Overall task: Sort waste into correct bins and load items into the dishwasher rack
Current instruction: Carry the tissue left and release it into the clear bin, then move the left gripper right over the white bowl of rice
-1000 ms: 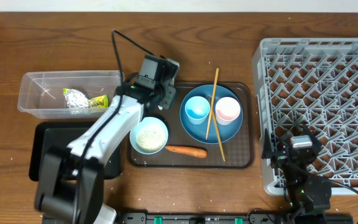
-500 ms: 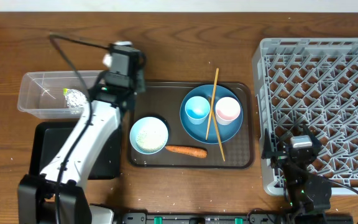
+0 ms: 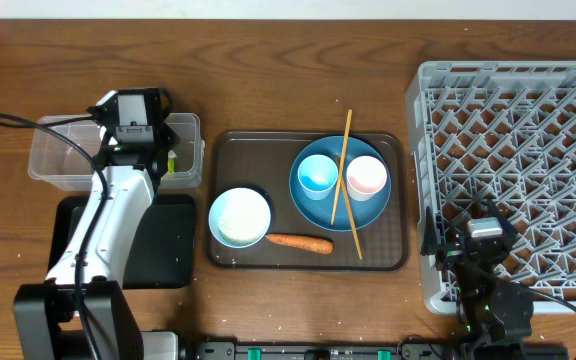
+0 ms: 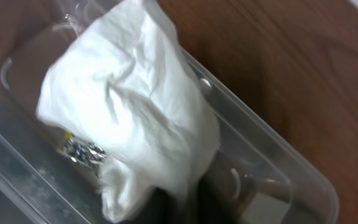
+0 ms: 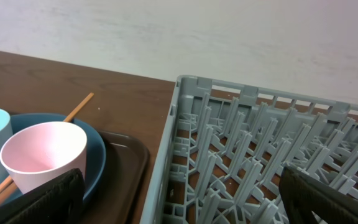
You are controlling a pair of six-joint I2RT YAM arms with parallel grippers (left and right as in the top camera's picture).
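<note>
Now poised over the clear rectangular plastic tub [image 3: 53,160], our left hand [image 3: 134,126] has the crumpled white-silver wrapper [image 4: 129,118] above the tub's interior, where waste belongs, grip impossible to tell, while our right hand [image 5: 182,196] idles, fingers spread and empty, by the light grey plastic rack [image 5: 241,143].

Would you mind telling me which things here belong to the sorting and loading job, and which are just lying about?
Job: clear tub, black tray, crumpled white waste, rice, carrot, bowl, blue plate, light blue cup, pink cup, chopsticks, rack.
Lying about: brown serving tray, only carrying the dishes.
</note>
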